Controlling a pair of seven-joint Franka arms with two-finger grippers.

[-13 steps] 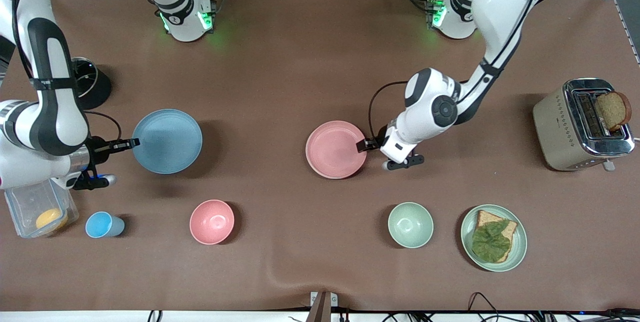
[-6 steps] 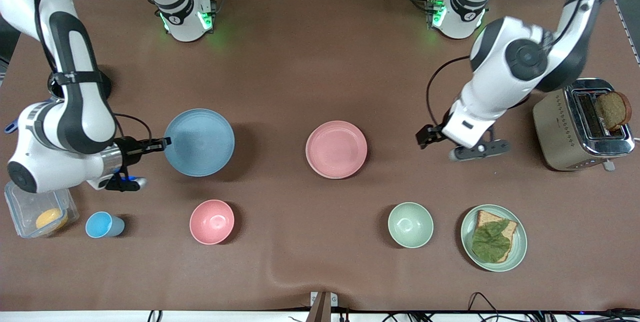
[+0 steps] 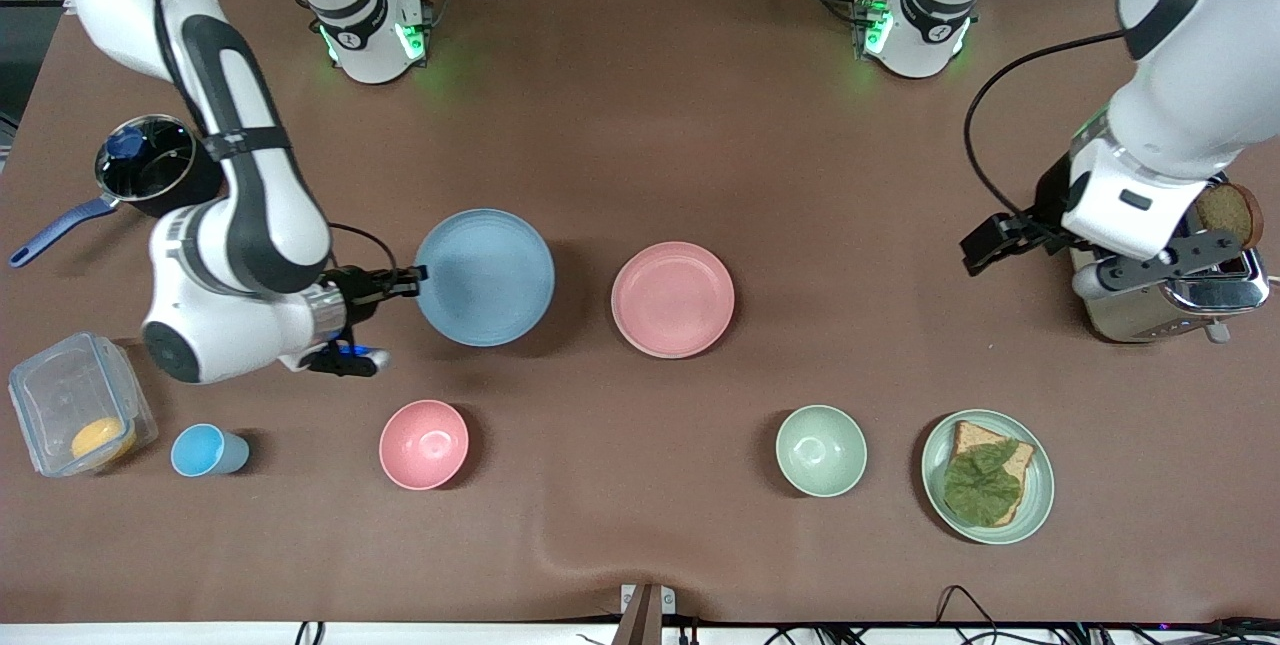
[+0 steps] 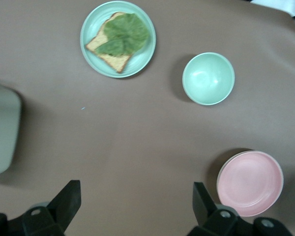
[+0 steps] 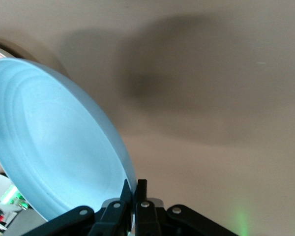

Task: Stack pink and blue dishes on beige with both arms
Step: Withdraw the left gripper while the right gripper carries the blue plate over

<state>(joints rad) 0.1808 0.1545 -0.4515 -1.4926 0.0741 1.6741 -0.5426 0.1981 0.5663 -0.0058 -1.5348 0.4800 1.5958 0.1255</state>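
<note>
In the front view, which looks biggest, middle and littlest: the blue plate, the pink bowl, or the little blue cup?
1. Blue plate, though it is up in the air, pinched in the right tool, so nearness to the camera may add a bit.
2. Pink bowl.
3. Blue cup.

A plate (image 3: 484, 277) hung above the table (image 3: 640, 125) beside another plate (image 3: 672, 299), toward the right arm's end; bowls (image 3: 423, 444) lay nearer the camera.
</note>
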